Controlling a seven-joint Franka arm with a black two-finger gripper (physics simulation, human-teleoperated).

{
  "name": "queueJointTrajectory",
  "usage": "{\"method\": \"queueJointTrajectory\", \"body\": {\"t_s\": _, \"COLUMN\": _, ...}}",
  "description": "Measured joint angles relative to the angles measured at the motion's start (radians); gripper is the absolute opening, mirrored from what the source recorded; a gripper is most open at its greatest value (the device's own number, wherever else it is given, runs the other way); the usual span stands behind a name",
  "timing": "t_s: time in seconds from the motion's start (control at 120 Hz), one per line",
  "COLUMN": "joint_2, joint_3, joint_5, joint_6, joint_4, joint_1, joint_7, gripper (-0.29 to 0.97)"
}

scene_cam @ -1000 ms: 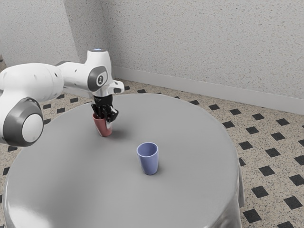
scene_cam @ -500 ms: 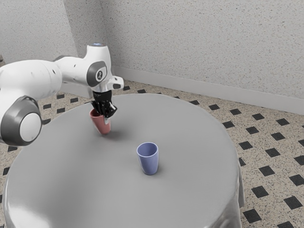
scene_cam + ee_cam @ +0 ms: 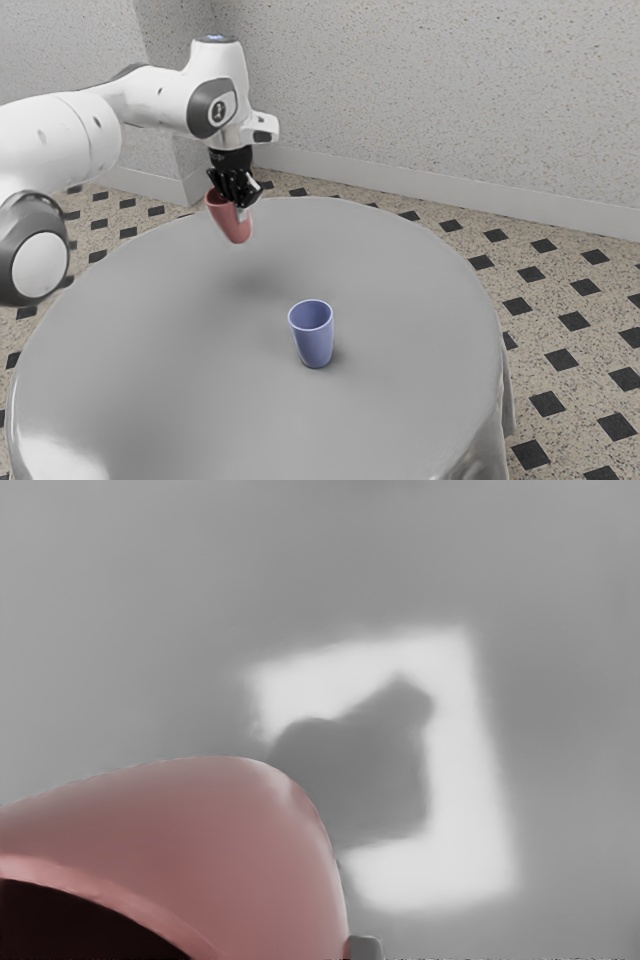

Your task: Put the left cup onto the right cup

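The red cup (image 3: 231, 220) is clenched at its rim by the gripper (image 3: 237, 192) and held tilted above the table (image 3: 430, 300), near its far edge. The blue cup (image 3: 311, 333) stands near the centre. If the red cup is lowered tilted or off-centre, the blue cup could be toppled.

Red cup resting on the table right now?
No, the red cup hangs tilted in the gripper, clear above the table, with its shadow apart on the surface below it.
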Motion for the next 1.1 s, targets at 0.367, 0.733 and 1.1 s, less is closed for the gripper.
{"method": "queueJointTrajectory", "body": {"t_s": 0.367, "joint_2": -0.035, "joint_3": -0.092, "joint_5": 0.020, "joint_6": -0.036, "joint_4": 0.034, "joint_1": -0.049, "joint_7": -0.027, "gripper": -0.11}}
{"method": "queueJointTrajectory", "body": {"t_s": 0.733, "joint_2": -0.042, "joint_3": -0.247, "joint_5": 0.105, "joint_6": -0.060, "joint_4": 0.036, "joint_1": -0.053, "joint_7": -0.116, "gripper": -0.11}}
{"method": "queueJointTrajectory", "body": {"t_s": 1.1, "joint_2": -0.042, "joint_3": -0.398, "joint_5": 0.186, "joint_6": -0.065, "joint_4": 0.036, "joint_1": -0.053, "joint_7": -0.222, "gripper": -0.11}}
